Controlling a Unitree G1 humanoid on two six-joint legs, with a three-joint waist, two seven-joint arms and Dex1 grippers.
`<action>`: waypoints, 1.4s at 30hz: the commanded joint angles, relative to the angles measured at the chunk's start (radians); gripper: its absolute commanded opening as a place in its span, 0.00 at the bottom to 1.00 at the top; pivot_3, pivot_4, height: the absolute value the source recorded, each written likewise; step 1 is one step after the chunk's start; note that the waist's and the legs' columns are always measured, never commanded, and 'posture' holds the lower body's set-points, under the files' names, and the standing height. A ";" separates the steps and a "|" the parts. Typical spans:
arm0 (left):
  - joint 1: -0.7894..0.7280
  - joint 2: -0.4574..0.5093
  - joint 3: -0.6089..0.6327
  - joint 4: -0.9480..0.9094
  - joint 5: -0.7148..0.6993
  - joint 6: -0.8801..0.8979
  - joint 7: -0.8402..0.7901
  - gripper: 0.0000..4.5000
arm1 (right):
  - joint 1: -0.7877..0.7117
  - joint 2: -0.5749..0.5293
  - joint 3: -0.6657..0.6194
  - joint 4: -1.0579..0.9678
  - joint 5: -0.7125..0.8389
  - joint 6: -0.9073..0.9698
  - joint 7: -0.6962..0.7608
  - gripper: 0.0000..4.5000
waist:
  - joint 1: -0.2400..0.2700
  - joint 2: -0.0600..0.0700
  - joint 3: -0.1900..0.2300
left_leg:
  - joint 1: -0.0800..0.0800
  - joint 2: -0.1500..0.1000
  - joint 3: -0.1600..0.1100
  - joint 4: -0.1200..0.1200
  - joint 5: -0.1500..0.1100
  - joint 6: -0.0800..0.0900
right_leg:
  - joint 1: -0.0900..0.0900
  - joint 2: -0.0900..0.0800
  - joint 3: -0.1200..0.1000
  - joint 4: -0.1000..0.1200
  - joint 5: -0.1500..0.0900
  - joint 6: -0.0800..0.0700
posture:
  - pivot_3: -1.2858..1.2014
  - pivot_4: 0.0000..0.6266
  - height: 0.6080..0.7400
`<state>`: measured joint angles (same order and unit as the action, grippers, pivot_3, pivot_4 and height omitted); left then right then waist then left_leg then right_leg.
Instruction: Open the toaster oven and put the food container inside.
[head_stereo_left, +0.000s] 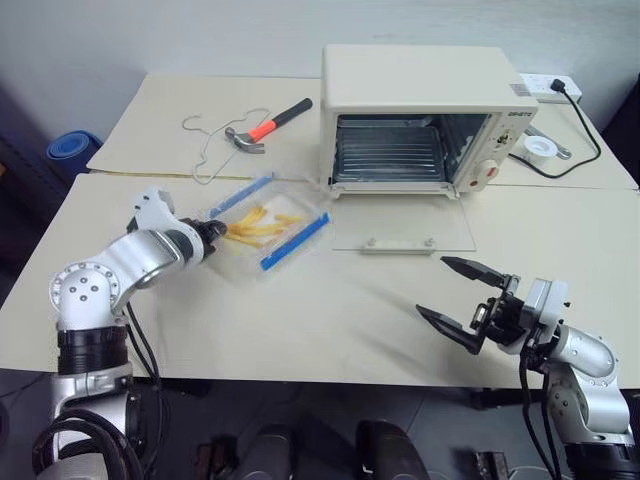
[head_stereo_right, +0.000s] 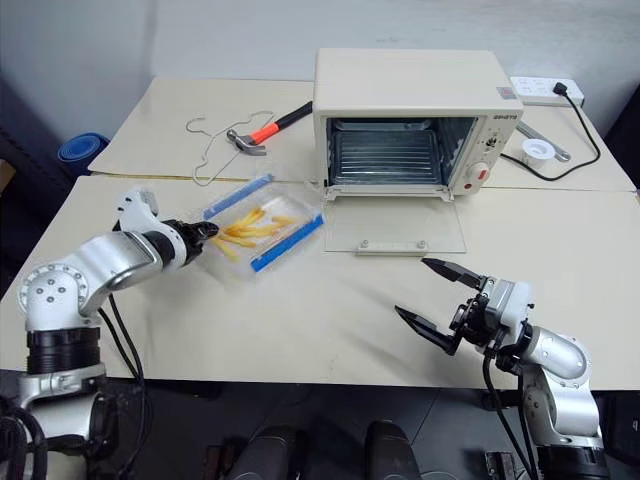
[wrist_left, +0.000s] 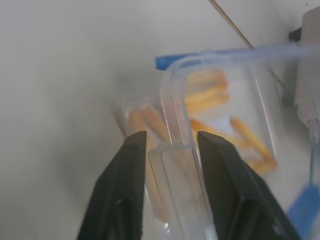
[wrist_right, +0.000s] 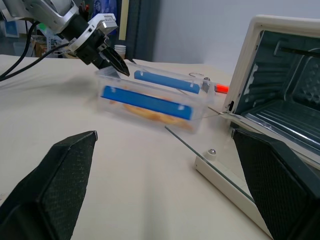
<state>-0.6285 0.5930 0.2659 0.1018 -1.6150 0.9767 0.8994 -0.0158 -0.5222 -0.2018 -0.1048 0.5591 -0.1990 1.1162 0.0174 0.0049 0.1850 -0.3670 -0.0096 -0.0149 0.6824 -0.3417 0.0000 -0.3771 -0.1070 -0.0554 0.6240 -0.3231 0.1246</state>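
Food container (head_stereo_left: 264, 227) rim clamped between left gripper (wrist_left: 171, 146) fingers, grasp step; next, lift toward open toaster oven (head_stereo_left: 420, 120) ahead.

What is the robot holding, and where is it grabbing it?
The left gripper pinches the food container by its clear end rim. The right gripper holds nothing.

The boxy cream-white toaster oven (head_stereo_left: 420, 115) is seen with its glass door (head_stereo_left: 403, 224) folded flat onto the pale table (head_stereo_left: 330, 320), so its mouth is left unblocked (wire rack inside). Hardly any bare tabletop is left between the door and the small clear plastic food container (head_stereo_left: 268, 228) just beside it.
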 joint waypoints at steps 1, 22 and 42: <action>-0.062 0.058 0.004 0.064 0.077 0.059 -0.102 0.12 | -0.001 0.009 -0.011 -0.018 0.000 -0.020 -0.018 1.00 | 0.000 0.000 0.000 | 0.000 0.000 0.000 0.000 0.000 0.000 | 0.000 0.000 0.000 0.000 0.000 0.000 | 0.52 0.24 1.00; -0.507 -0.128 -0.140 0.239 0.508 0.335 -0.604 0.06 | 0.132 -0.013 -0.088 -0.073 -0.011 -0.019 -0.131 1.00 | 0.008 -0.001 0.001 | -0.002 -0.009 -0.002 0.000 0.001 0.001 | -0.001 -0.005 -0.003 0.001 0.000 0.001 | 0.52 0.24 1.00; -0.779 -0.438 -0.188 0.759 1.056 -0.096 -0.932 0.06 | 0.271 0.033 -0.078 -0.290 -0.041 0.042 -0.306 1.00 | 0.009 -0.003 0.002 | -0.003 -0.009 0.000 -0.002 0.001 0.000 | -0.002 -0.004 -0.003 0.000 0.000 0.003 | 0.52 0.24 1.00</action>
<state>-1.3624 0.1633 0.0524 0.8541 -0.5816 0.9341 -0.0072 0.2528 -0.4970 -0.2784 -0.3528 0.5248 -0.1520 0.8245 0.0260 0.0019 0.1868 -0.3698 -0.0189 -0.0153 0.6805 -0.3401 0.0005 -0.3793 -0.1108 -0.0586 0.6235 -0.3232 0.1272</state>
